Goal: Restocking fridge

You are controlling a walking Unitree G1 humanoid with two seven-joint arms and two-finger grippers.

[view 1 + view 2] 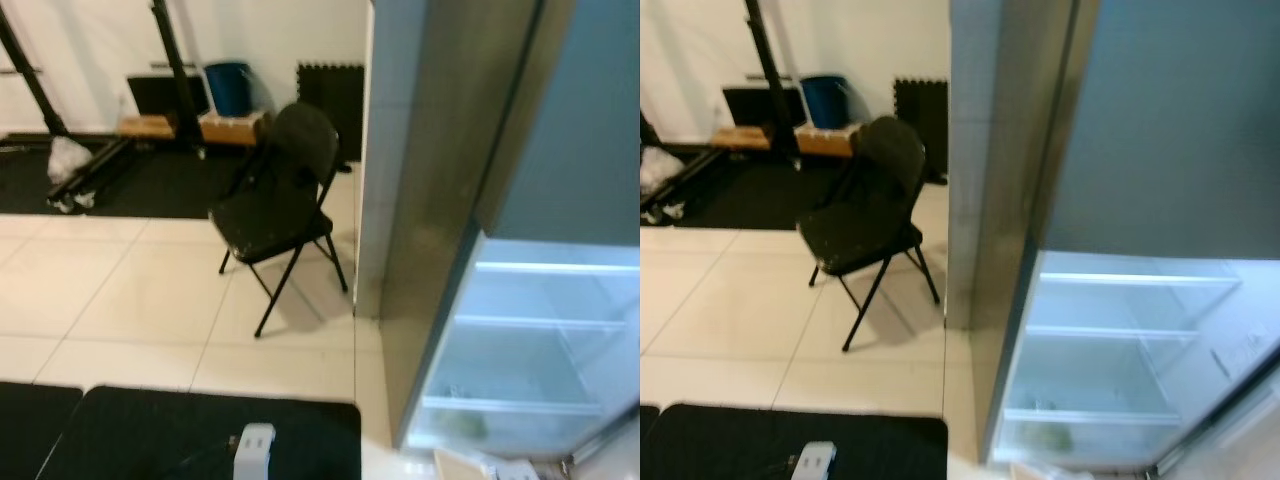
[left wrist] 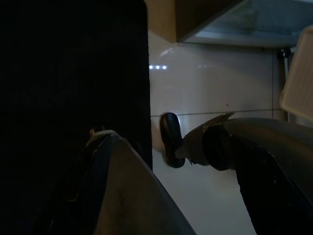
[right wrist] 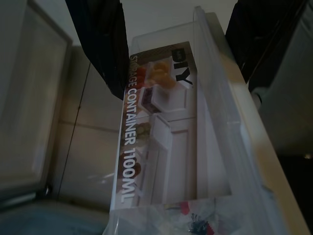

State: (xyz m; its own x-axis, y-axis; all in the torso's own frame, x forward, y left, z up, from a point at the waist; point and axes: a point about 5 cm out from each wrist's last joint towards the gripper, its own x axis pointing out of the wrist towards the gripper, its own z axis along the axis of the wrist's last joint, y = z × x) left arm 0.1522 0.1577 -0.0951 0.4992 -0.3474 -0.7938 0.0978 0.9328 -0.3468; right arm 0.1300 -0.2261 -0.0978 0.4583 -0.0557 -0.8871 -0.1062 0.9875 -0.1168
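Right wrist view: my right gripper (image 3: 168, 46) has its two black fingers (image 3: 100, 41) spread wide on either side of a clear plastic storage container (image 3: 171, 147); whether they actually press its walls I cannot tell; its paper label reads "DIY STORAGE CONTAINER 1100ML" beside printed pictures of food. From my head, the fridge (image 1: 1120, 350) stands open to my right, its white shelves lit; a black folding chair (image 1: 275, 205) sits on the pale tiles to its left. My left gripper (image 2: 171, 142) hangs low in shadow over the floor, fingers apart, holding nothing.
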